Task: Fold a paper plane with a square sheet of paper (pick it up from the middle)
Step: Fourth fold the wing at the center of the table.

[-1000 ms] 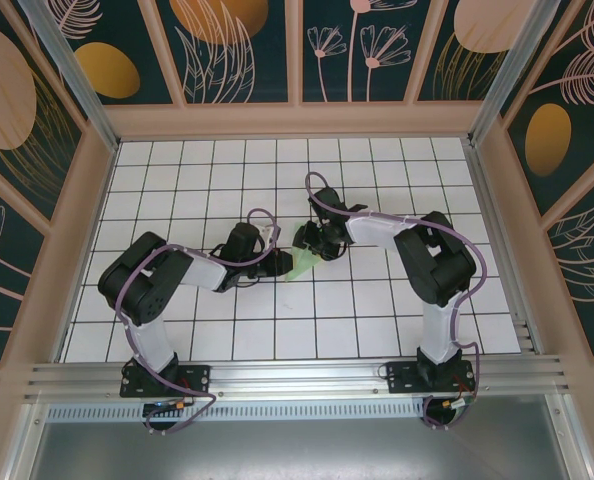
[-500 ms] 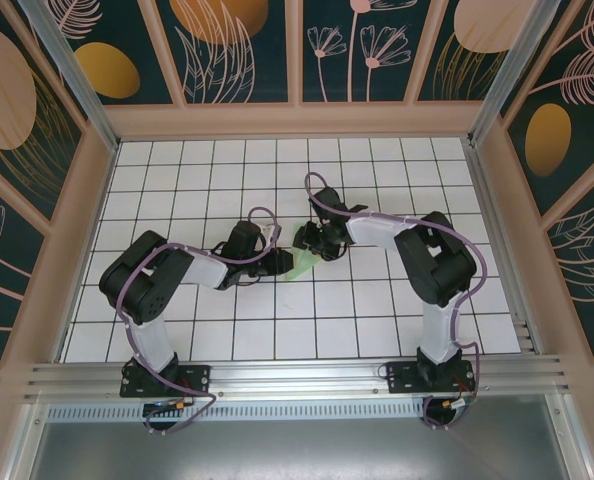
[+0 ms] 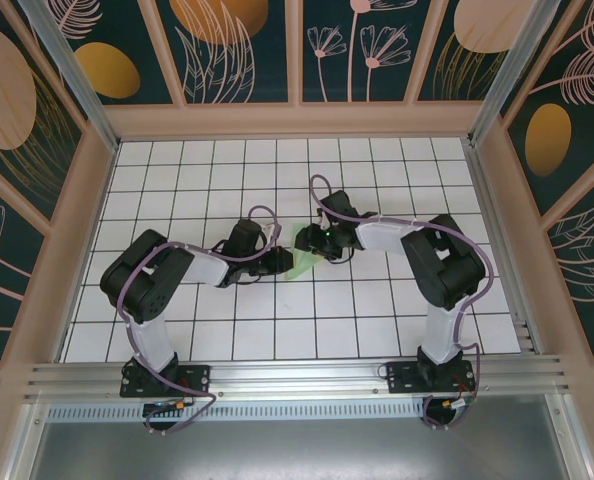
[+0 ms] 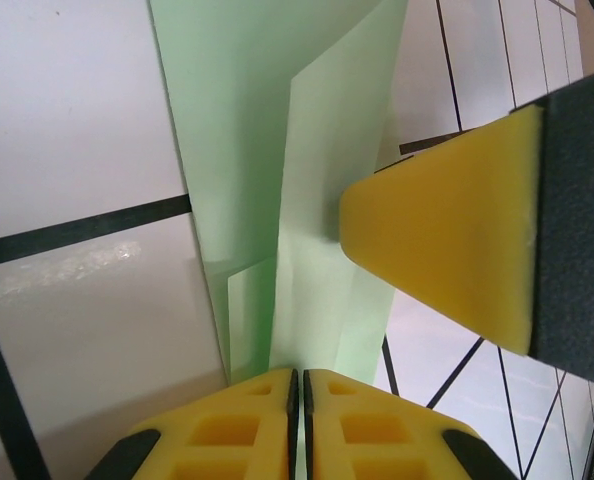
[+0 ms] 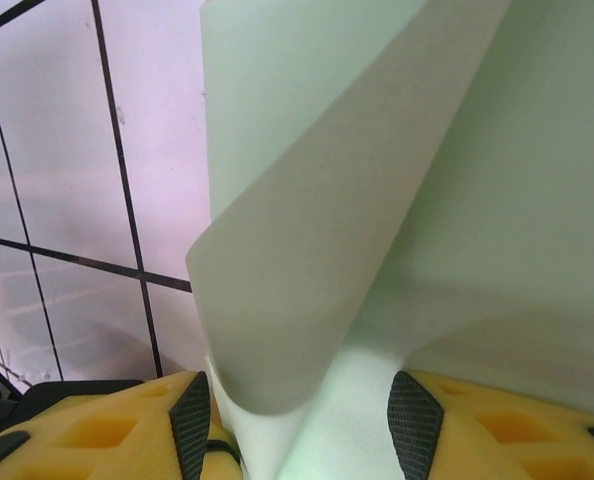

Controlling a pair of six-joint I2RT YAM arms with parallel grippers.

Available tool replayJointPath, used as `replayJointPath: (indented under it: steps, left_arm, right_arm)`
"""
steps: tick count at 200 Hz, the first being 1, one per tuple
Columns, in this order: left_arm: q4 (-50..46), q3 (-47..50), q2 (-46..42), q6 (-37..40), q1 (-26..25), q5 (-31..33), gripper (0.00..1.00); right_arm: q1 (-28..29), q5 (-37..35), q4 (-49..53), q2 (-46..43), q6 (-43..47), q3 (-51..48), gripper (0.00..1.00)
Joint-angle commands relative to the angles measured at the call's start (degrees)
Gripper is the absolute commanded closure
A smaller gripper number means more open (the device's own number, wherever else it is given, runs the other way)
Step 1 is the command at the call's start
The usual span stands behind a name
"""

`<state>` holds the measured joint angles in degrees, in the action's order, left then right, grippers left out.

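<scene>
Centre of the top view: green paper [image 3: 299,264] on the bench [image 3: 177,170], part-folded and narrow, between the two arms' tips. Grip: left jaws closed on its near folded edge, pads [image 4: 237,430] pressed together with a crease running up-frame from them. At its other side the right jaws stand apart, a curled flap between their pads [image 5: 107,430]. Bare grid tiles lie all round; the side walls [image 3: 87,200] are well apart from the paper.

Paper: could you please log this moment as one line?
paper: partly folded | left gripper: shut on paper | right gripper: jaws apart astride paper, grip unclear
</scene>
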<state>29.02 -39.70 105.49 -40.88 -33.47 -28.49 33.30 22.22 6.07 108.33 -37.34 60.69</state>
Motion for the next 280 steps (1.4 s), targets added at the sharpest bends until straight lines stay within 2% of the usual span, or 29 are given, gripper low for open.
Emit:
replayJointPath:
  steps: [1, 53, 89, 116, 147, 178, 199, 240, 280]
  left_arm:
    - [-4.66, -0.21, 3.53, -0.37, 0.05, 3.29, 0.86]
    - [-5.54, -0.47, 3.70, -0.26, 0.03, 3.69, 0.86]
    - [-5.32, -0.51, 3.21, -0.03, 0.00, 3.18, 0.85]
    - [-5.52, -0.97, 2.28, 0.28, 0.08, 2.84, 0.85]
    - [-4.17, -1.18, -2.07, 0.10, 0.42, 2.12, 0.80]
    - [-4.05, -0.67, -6.87, -0.49, 1.52, 4.69, 0.78]
    - [-3.09, 0.18, -6.95, -0.76, 1.92, 5.64, 0.78]
    - [-0.16, 0.59, -6.41, -1.74, 2.03, 3.11, 0.78]
    - [3.81, 1.29, -5.92, -2.29, 2.06, -1.10, 0.79]
  right_arm:
    - [-1.65, -2.16, 0.90, 3.53, 3.31, -4.10, 0.46]
    - [-3.61, -0.83, 0.28, 2.96, 4.32, -4.53, 0.63]
    - [-3.46, -4.32, 3.92, 4.16, 3.71, -3.04, 0.65]
    - [-2.42, -8.12, 8.04, 6.15, 3.42, -0.68, 0.64]
    - [-1.32, -11.06, 11.65, 9.14, 2.73, 1.79, 0.62]
    - [-0.28, -12.85, 13.64, 11.62, 2.28, 3.27, 0.58]
    - [0.26, -14.01, 14.46, 12.72, 2.10, 3.82, 0.54]
    - [0.95, -15.45, 15.76, 13.91, 1.58, 4.61, 0.49]
    - [1.41, -16.32, 17.24, 15.26, -0.03, 5.47, 0.48]
